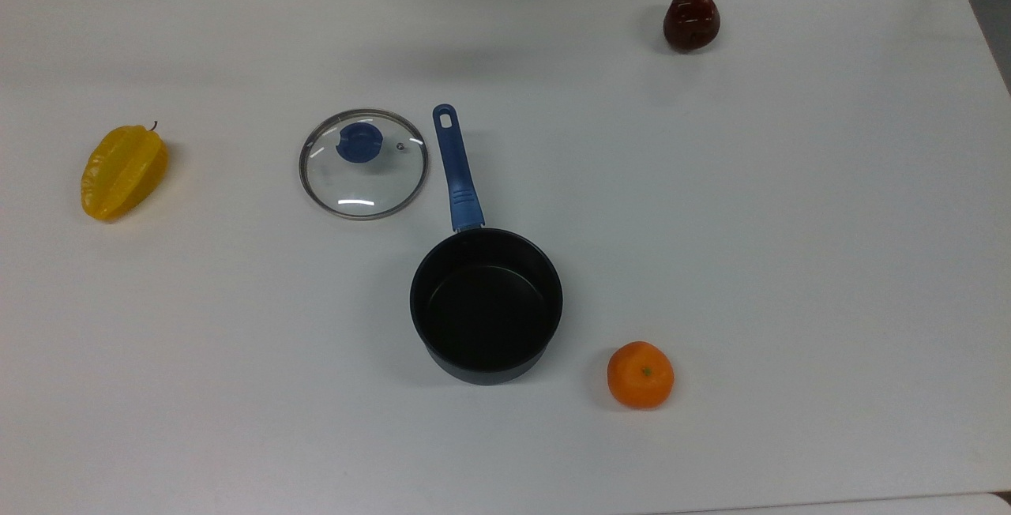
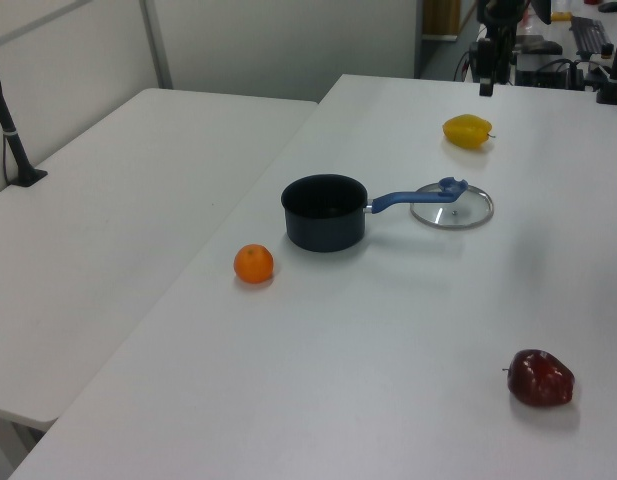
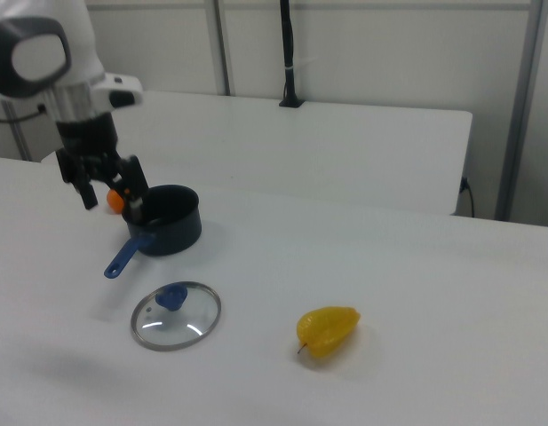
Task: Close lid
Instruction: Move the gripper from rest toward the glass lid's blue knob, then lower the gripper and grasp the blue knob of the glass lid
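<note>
The lid [image 1: 363, 164] lies flat on the white worktop [image 1: 750, 223], knob [image 1: 358, 141] up, not on the pot [image 1: 486, 306]. In the top view it sits just to the left of the pot's blue handle [image 1: 456, 169], close beside it but not touching as far as I can see, with the pot body nearer the bottom of that view. So the pot stands uncovered and nothing of the job looks done.

The claw [image 3: 107, 189] hangs in the air with its two fingers spread apart and nothing between them. In the right view it hovers high, near the pot's far side, with the lid lying lower in the frame, towards the camera. In the left view the claw [image 2: 486, 72] shows at the top edge, beyond the yellow fruit [image 2: 467, 131], well apart from the lid [image 2: 451, 207].

What the coming move turns on, I'd say, is that the lid lies below the claw and off to one side, so the arm has both to travel across and to come down. The lid being round has no long axis to line up with. The knob is the obvious thing to grip, and it stands up from the glass. From there the carry to the pot is short, past the handle.

An orange [image 1: 640, 374] and a dark red fruit [image 1: 691, 20] lie well clear of that path.
</note>
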`<state>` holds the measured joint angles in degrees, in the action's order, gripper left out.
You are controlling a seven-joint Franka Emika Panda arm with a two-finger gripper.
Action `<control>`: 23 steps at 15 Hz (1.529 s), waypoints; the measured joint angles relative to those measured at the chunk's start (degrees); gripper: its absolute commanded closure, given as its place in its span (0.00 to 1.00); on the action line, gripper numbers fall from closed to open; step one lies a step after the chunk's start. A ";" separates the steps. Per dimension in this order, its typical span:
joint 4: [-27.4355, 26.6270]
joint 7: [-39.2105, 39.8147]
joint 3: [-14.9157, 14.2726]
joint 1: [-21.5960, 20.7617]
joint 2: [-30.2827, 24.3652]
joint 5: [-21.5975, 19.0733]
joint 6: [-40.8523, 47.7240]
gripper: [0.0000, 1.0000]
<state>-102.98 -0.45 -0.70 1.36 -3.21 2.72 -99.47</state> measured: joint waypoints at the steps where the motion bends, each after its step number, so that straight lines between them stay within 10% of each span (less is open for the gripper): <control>1: -2.88 1.05 -0.02 0.82 -0.47 0.00 -2.65 0.00; 7: -20.75 2.70 -0.11 3.07 -1.05 0.03 -24.49 0.00; 15: -25.41 3.29 -0.02 2.55 8.50 0.04 -45.63 0.00; 23: -25.02 3.37 -0.02 2.36 10.76 0.06 -49.85 0.59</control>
<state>-128.00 2.91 -0.72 3.71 7.54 2.78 -149.32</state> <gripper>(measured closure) 0.370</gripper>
